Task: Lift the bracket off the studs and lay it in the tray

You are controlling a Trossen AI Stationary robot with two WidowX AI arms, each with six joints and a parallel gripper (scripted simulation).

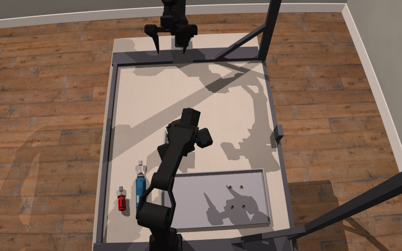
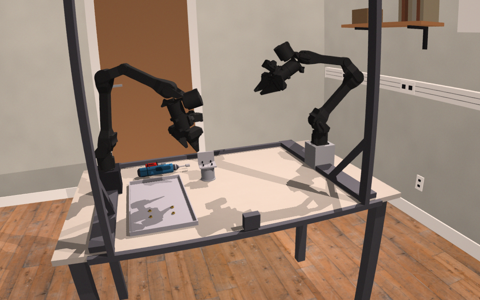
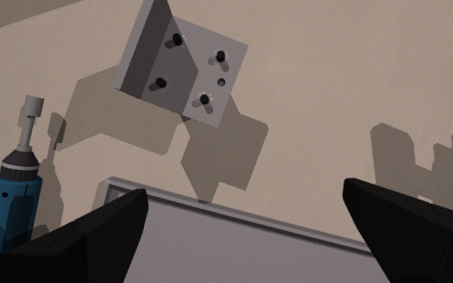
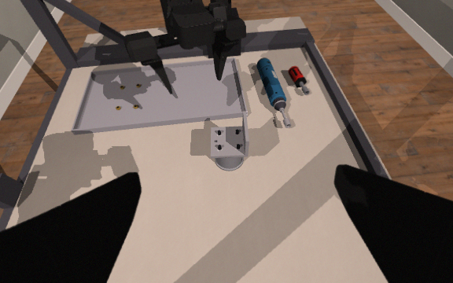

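Note:
The grey L-shaped bracket (image 2: pixel 206 159) sits on the dark studs of the grey cylindrical joint module (image 2: pixel 208 173), which stands upright beyond the tray's far end. The bracket also shows in the left wrist view (image 3: pixel 181 71) and in the right wrist view (image 4: pixel 228 142). The grey tray (image 2: pixel 159 203) lies flat on the table. My left gripper (image 2: pixel 189 141) is open and empty, hovering above the bracket without touching it. My right gripper (image 2: pixel 262 89) is open and empty, high above the far side of the table. In the overhead view the left arm hides the bracket.
Several brass nuts (image 1: pixel 236 196) lie in the tray (image 1: pixel 218 198). A blue powered screwdriver (image 1: pixel 140 185) and a small red screwdriver (image 1: pixel 121 199) lie beside the tray. A small dark block (image 2: pixel 251 221) sits at the table edge. Dark frame posts stand at the corners.

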